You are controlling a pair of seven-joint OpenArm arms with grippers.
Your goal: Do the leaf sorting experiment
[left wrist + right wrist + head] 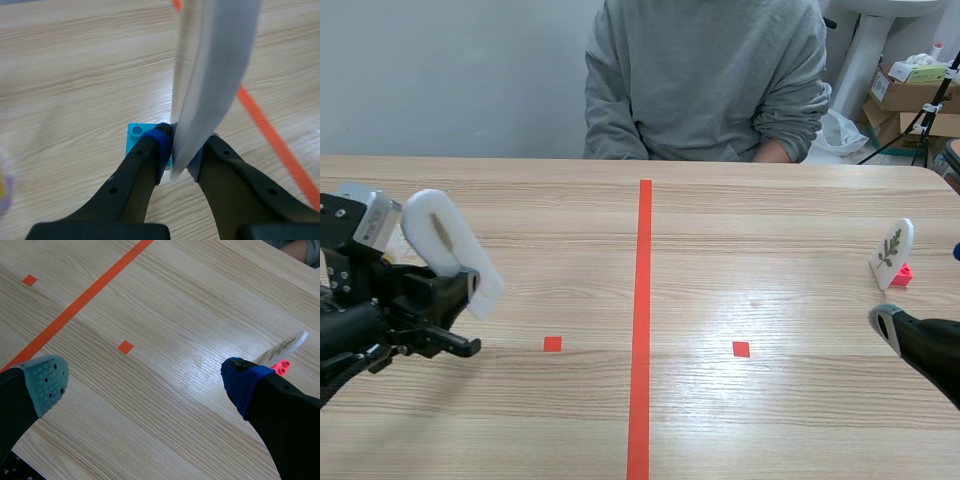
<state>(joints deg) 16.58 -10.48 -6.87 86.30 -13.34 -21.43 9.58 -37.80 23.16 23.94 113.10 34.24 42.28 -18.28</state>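
My left gripper is shut on a white oval leaf card at the table's left side, and the card leans to the left. In the left wrist view the card is seen edge-on, pressed between the fingers, with its cyan block base just under them. A second white card with a dark leaf print stands against a pink block at the far right. My right gripper is open low at the right edge, and that card lies just ahead of its right finger.
A person in a grey sweatshirt sits across the table, arms resting at its far edge. An orange tape line runs down the middle, with a small orange square on each side. Cardboard boxes stand behind at the right.
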